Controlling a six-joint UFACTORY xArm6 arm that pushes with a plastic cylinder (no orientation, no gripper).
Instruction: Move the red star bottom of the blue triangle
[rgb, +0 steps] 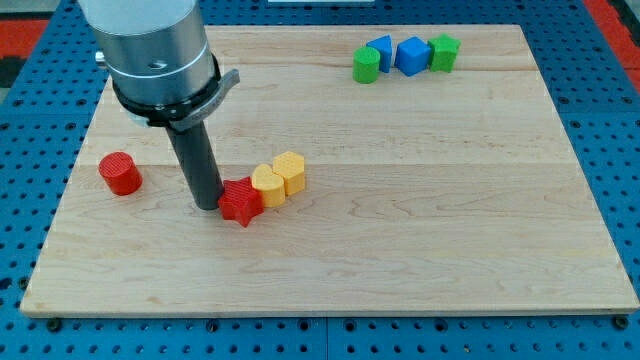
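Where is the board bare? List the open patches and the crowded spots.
Bare: the whole stretch right of the yellow blocks and below the green and blue cluster. Crowded: around my tip, which touches the red star, near the red cylinder.

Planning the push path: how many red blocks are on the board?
2: the red star beside my tip, touching a yellow block; the red cylinder at the view's left.

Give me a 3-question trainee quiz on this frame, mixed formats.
1. True or false: my tip touches the red star.
2. Which blocks sit against the red star's right side? A) two yellow blocks B) the red cylinder C) a green one
3. Fill in: the blue triangle sits at the view's top ____.

Key: 1 true, tip at the star's left edge; 2 A; 3 right.
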